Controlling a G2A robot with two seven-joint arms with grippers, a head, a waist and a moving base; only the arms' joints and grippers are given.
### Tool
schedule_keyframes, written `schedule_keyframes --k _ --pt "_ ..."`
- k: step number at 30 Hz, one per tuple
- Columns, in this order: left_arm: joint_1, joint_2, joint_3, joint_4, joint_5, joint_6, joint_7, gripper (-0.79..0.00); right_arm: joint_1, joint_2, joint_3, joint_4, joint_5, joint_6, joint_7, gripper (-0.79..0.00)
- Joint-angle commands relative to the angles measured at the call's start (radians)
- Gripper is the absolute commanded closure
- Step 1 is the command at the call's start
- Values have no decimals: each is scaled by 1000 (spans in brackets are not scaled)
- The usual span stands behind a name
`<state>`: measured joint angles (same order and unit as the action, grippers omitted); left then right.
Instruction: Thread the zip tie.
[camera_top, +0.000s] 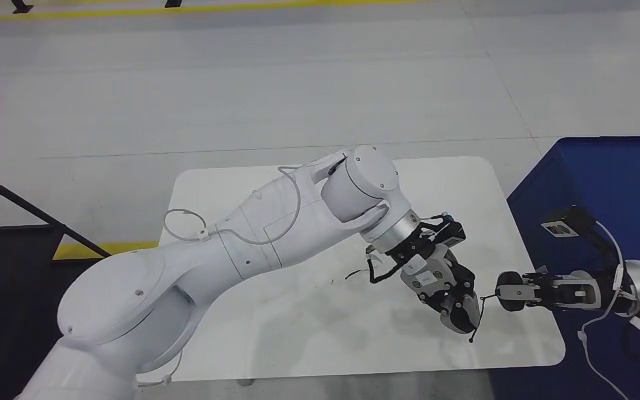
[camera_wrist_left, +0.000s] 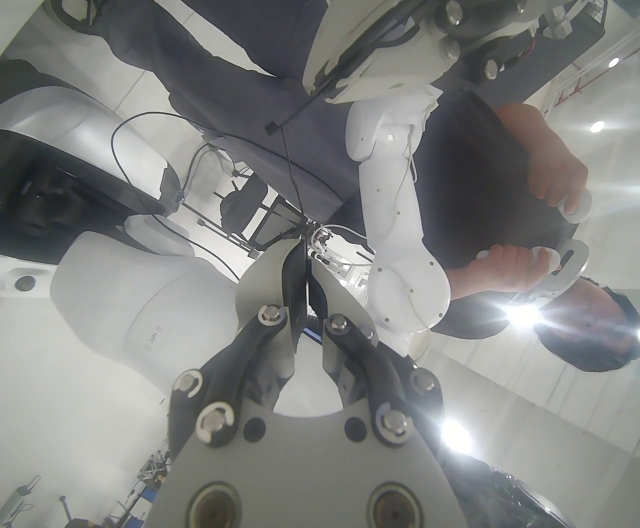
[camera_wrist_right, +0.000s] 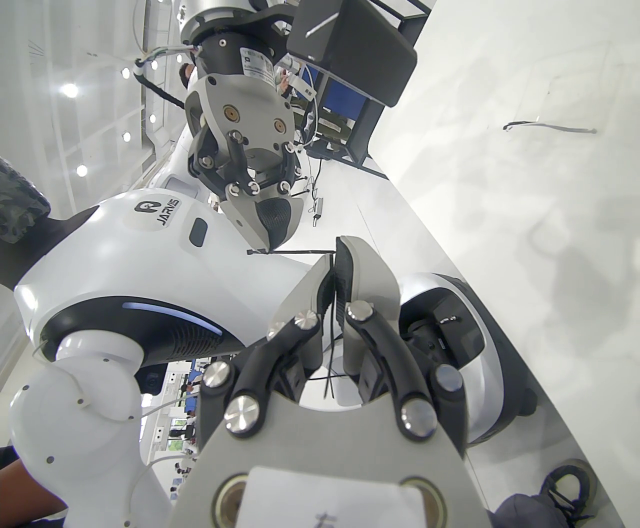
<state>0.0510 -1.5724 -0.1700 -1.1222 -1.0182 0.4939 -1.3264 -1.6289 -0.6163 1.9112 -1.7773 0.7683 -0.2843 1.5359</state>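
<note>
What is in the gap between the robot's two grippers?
A thin black zip tie bridges it, running from the left gripper to the right gripper, and both are shut on it. The right wrist view shows this clearly.

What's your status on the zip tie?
Left end effector shut on zip tie. Right end effector shut on it too. Second tie lies apart on table.

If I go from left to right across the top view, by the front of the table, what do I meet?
left pincer → zip tie → right pincer
</note>
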Motion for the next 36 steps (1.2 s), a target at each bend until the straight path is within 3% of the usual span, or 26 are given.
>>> schedule_keyframes --k 1,36 --pt "0 1 0 -1 -1 1 1 0 0 0 0 0 0 0 0 0" --pt "-7 15 0 -14 -21 -4 -4 0 0 0 0 0 0 0 0 0"
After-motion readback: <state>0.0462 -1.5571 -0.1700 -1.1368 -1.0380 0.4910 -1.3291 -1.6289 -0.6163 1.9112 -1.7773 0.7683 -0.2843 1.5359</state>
